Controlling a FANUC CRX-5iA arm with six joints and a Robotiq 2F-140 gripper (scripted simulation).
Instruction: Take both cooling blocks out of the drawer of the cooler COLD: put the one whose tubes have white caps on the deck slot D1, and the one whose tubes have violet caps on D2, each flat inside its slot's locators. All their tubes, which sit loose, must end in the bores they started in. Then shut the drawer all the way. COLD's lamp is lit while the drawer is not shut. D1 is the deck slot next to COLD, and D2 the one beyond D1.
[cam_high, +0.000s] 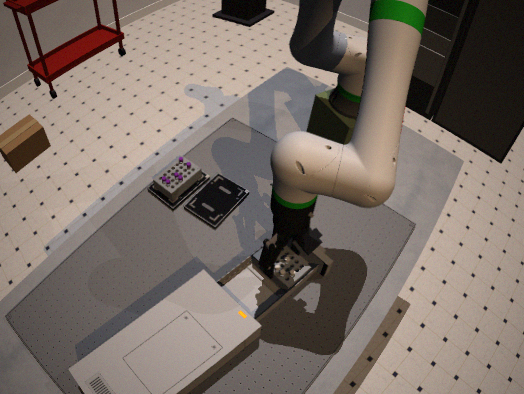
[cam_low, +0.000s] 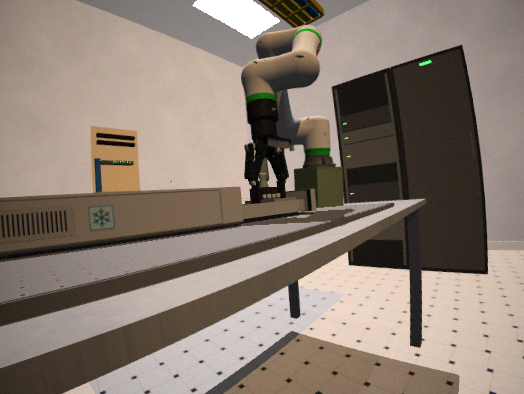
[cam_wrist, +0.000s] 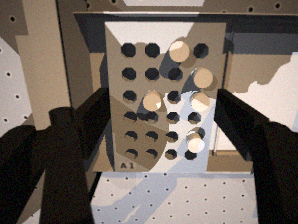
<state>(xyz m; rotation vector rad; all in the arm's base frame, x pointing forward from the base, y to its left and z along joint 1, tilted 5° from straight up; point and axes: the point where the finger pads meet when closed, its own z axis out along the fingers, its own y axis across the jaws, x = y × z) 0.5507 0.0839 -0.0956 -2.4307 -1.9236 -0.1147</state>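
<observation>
The cooling block with white-capped tubes (cam_high: 291, 268) (cam_wrist: 114, 75) sits in the open drawer (cam_high: 272, 296) (cam_low: 280, 206) of the cooler COLD (cam_high: 170, 340) (cam_low: 115, 215). COLD's orange lamp (cam_high: 242, 314) is lit. My gripper (cam_high: 286, 260) (cam_low: 265, 187) (cam_wrist: 161, 103) is open and reaches down into the drawer, one finger on each long side of this block, with a narrow gap at each. The block with violet-capped tubes (cam_high: 178, 176) sits on the far deck slot D2 (cam_high: 172, 204). The nearer slot D1 (cam_high: 216, 200) is a bare black plate.
The arm's green pedestal (cam_high: 330, 120) (cam_low: 318, 185) stands on the table behind the drawer. On the floor are a red cart (cam_high: 70, 47), a cardboard box (cam_high: 22, 142) and a dark cabinet (cam_high: 475, 75) (cam_low: 415, 160).
</observation>
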